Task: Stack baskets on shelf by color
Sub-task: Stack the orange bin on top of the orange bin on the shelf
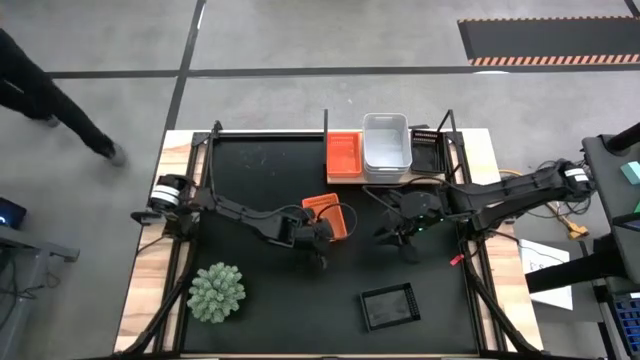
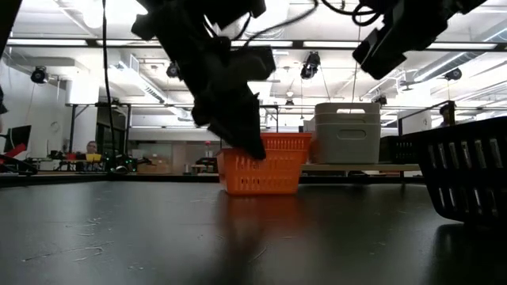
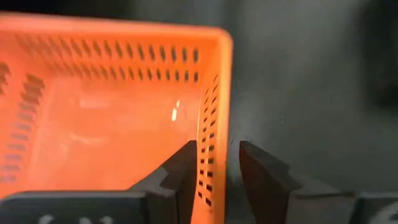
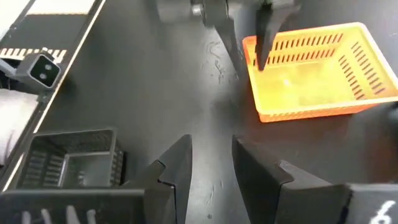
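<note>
No readable text, label, brand or sign can be made out on the baskets (image 1: 386,143), the shelf (image 1: 400,178) or the table mat (image 1: 260,170). A pale mark resembling a "6" is seen on the right gripper's (image 4: 211,158) housing at about 4 o'clock in the right wrist view; it cannot be read with certainty. Faint pale marks are seen on the left gripper's (image 3: 217,165) housing at about 7 o'clock in the left wrist view, but they are illegible.

One wall of a basket (image 3: 112,112) stands between the left gripper's (image 3: 217,171) fingers (image 3: 180,171). Another basket (image 4: 71,158) sits beside the right gripper's (image 4: 211,165) fingers.
</note>
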Robot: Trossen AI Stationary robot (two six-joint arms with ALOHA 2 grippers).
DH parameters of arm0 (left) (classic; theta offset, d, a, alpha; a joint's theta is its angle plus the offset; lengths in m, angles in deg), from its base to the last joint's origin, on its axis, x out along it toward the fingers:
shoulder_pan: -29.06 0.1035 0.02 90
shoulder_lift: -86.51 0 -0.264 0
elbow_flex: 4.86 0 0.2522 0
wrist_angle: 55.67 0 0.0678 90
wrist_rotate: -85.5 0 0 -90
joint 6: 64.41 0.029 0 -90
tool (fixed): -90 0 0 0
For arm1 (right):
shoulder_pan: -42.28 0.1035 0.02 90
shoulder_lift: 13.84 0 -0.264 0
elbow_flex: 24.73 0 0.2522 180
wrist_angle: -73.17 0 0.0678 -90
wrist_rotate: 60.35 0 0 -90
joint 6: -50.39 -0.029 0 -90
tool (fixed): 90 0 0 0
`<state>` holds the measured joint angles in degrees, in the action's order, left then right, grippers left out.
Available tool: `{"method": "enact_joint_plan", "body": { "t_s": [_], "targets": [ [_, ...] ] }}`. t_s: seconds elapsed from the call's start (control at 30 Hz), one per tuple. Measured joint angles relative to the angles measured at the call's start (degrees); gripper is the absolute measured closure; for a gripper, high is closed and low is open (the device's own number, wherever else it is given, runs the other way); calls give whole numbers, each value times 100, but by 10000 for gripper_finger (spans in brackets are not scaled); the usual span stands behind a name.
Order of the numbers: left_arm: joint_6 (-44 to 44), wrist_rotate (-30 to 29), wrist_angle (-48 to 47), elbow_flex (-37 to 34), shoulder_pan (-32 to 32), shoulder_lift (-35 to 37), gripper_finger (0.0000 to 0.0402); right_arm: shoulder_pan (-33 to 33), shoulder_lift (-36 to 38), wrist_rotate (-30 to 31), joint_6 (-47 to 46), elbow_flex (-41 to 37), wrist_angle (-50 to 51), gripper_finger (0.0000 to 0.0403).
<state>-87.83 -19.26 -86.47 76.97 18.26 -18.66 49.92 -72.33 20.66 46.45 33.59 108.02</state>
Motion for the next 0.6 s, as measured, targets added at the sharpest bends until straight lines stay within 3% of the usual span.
{"method": "enact_joint_plan", "body": {
  "t_s": [0.27,0.43,0.6],
  "targets": [
    [1645,-11,86,-71,0,742,279,0,-559,0,5,7,-504,293],
    [3202,-19,680,-239,-7,1355,279,0,-802,0,347,7,-956,293],
    [3895,-22,1440,-612,-7,2006,279,2,-1010,-1,518,15,-1422,293]
  ]
}}
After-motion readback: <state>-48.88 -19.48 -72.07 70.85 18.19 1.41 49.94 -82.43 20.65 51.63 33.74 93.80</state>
